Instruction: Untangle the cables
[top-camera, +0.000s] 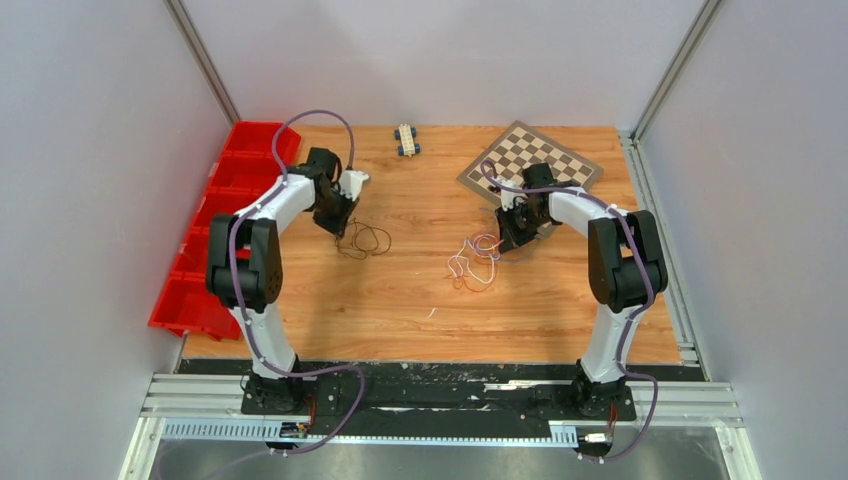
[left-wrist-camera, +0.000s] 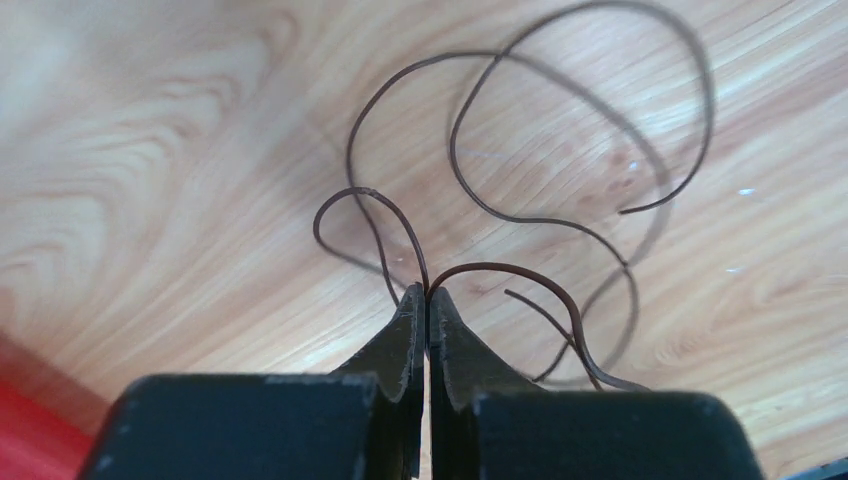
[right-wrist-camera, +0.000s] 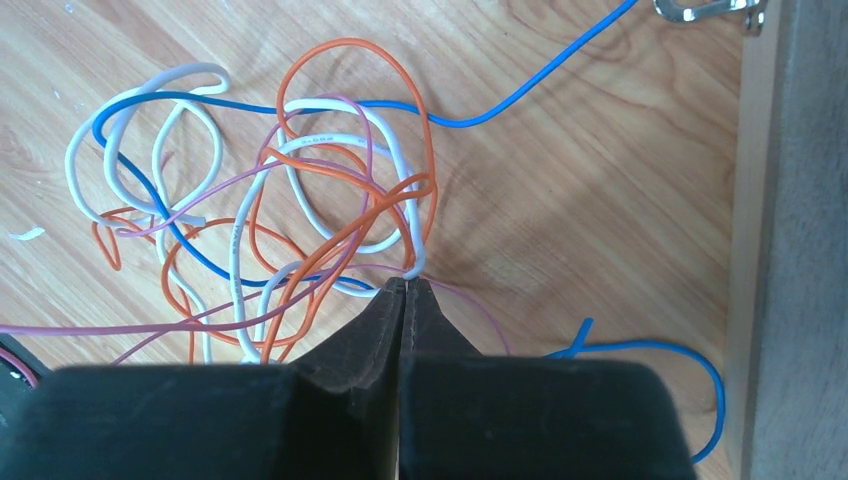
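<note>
The cables lie in two places on the wooden table. A thin dark brown cable (left-wrist-camera: 540, 221) (top-camera: 365, 240) curls in loose loops beside the left arm; my left gripper (left-wrist-camera: 427, 290) is shut on it at the fingertips, low over the wood (top-camera: 345, 225). A tangle (top-camera: 475, 262) of white (right-wrist-camera: 330, 140), orange (right-wrist-camera: 350, 42), blue (right-wrist-camera: 520, 95) and lilac (right-wrist-camera: 200, 205) cables lies at table centre. At the tangle's right edge, my right gripper (right-wrist-camera: 408, 280) is shut on a bend of the white cable (top-camera: 505, 240).
Red bins (top-camera: 215, 230) line the left edge. A chessboard (top-camera: 530, 165) lies at the back right, just behind the right gripper; its wooden edge (right-wrist-camera: 790, 250) shows in the right wrist view. A small toy block (top-camera: 406, 139) sits at the back centre.
</note>
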